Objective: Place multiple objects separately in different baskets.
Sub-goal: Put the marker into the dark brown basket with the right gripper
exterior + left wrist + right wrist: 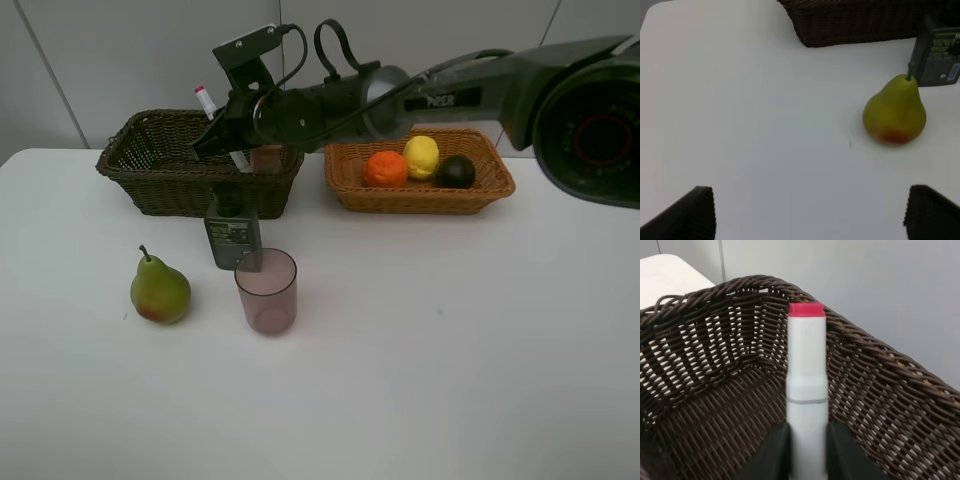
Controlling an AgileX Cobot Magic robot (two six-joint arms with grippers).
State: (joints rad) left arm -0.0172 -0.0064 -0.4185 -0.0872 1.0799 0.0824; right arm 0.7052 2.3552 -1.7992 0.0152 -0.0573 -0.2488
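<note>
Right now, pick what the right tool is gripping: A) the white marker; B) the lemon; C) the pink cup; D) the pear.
A: the right tool is shut on the red-tipped white marker, holding it over the dark basket.

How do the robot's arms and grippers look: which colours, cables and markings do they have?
The right arm is a dark grey-black tube with a silvery joint collar, white PIPER lettering and black cables looping over the wrist. The right gripper has smooth black fingers; the left gripper has black fingers with ribbed edges.
</note>
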